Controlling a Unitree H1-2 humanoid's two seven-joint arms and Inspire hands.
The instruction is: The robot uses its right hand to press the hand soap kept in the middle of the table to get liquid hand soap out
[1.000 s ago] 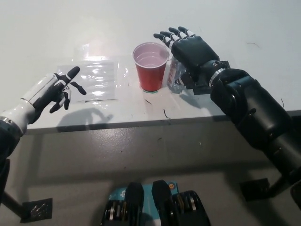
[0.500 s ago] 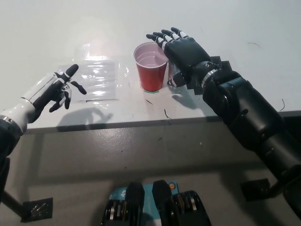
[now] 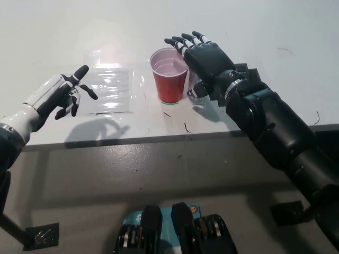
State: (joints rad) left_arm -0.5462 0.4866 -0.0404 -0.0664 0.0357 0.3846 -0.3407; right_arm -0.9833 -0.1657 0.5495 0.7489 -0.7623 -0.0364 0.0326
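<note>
A clear soap bottle [image 3: 195, 88] stands on the white table [image 3: 265, 32], just right of a red plastic cup [image 3: 170, 79]. Most of the bottle is hidden behind my black right hand [image 3: 204, 55]. That hand is beside the bottle with its fingers spread, open, and its fingertips reach over the cup's right rim. I cannot tell whether the palm touches the bottle. My white left hand [image 3: 61, 95] rests in the air at the left, open and holding nothing.
A clear plastic sheet [image 3: 111, 87] lies flat on the table left of the cup. The table's front edge [image 3: 159, 135] runs across the middle of the view, with grey floor below it.
My right hand has shifted left, covering more of the bottle and reaching the cup's rim. My left hand has lifted a little.
</note>
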